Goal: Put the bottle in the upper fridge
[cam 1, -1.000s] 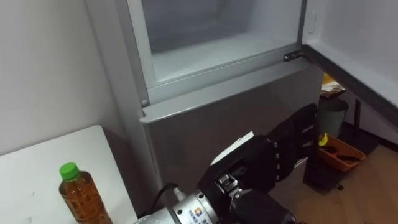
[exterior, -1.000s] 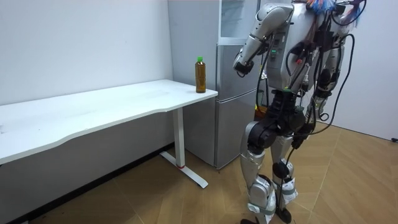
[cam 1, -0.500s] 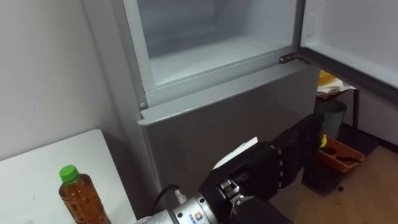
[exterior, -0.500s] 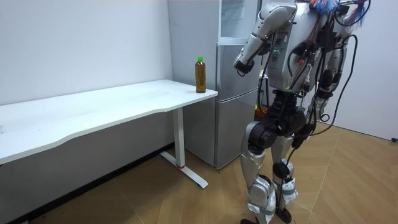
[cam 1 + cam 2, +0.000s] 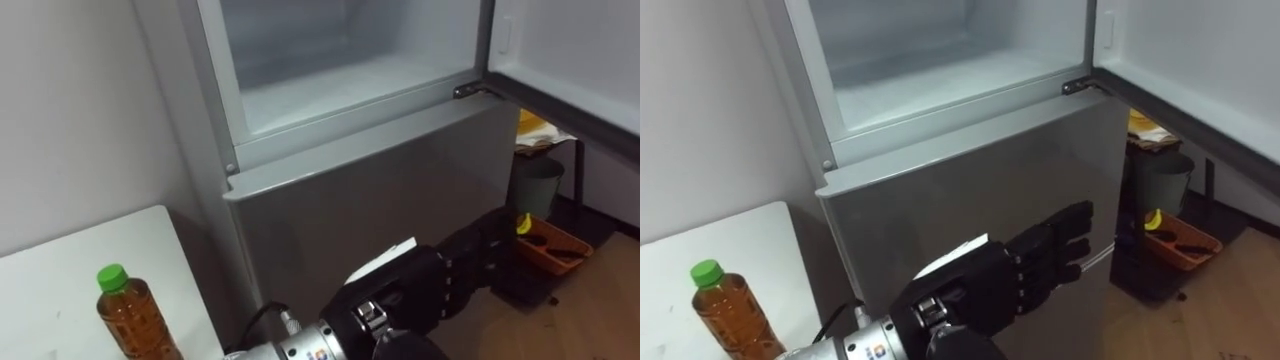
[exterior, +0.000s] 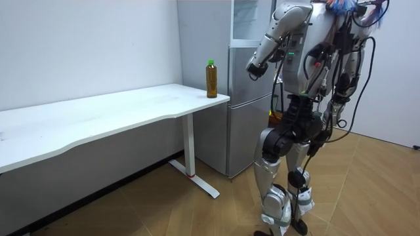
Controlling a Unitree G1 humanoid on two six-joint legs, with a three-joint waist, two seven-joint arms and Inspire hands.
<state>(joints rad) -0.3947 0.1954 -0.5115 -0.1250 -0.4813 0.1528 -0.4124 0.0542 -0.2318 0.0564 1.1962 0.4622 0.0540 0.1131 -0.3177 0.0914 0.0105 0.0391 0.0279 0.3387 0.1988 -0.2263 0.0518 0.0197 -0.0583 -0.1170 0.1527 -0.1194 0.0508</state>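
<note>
Left eye view, from the left edge: the white table (image 5: 60, 285) ends at a corner, and the bottle (image 5: 125, 322) of amber tea with a green cap stands upright there, near the table's right edge. Just beside the table is the grey fridge (image 5: 205, 150). Its upper compartment (image 5: 330, 60) is open and pale inside, while the lower door (image 5: 370, 195) beneath it is shut. My left hand (image 5: 440, 285) is held in front of that lower door, well apart from the bottle, fingers straight and stretched out together toward the right, gripping nothing. I cannot tell whether it touches the door. Further right the upper door (image 5: 575, 55) stands swung open. Below it on the floor are a dark bin (image 5: 535, 185) and an orange tray (image 5: 548, 245).
</note>
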